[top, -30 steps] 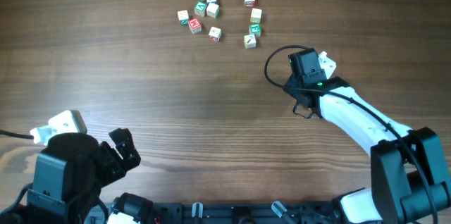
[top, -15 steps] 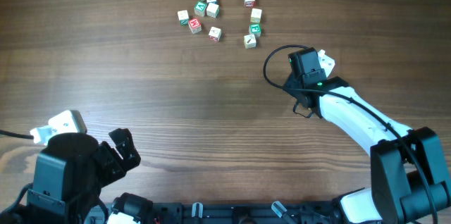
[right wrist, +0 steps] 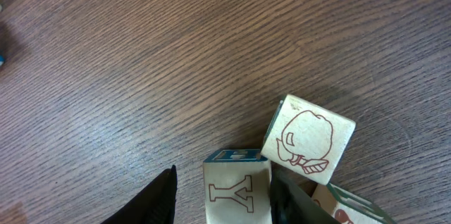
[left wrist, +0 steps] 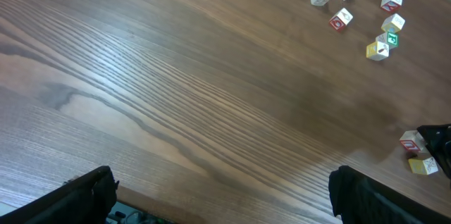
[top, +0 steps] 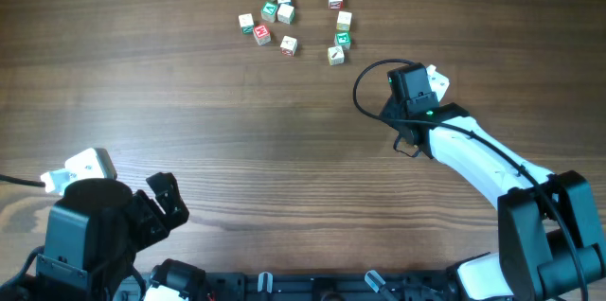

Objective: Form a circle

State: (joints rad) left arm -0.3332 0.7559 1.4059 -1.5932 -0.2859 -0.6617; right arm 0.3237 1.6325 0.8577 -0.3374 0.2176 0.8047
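Cubes [top: 286, 13] looked light and stiff, so my right gripper [right wrist: 224, 196] reached to clamp one across flat faces; left gripper [left wrist: 222, 199] gaped.

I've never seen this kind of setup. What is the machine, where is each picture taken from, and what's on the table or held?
These are two robot arms at a brown wooden table. One picture looks down from above; the other two come from cameras on the wrists. The left pincer hangs wide open, holding nothing. The right pincer is part open around a pale wooden cube printed with a letter Y, a second cube with a red drawing beside it. Farther away lies a loose cluster of pale wooden cubes with red or green faces, not yet a circle.
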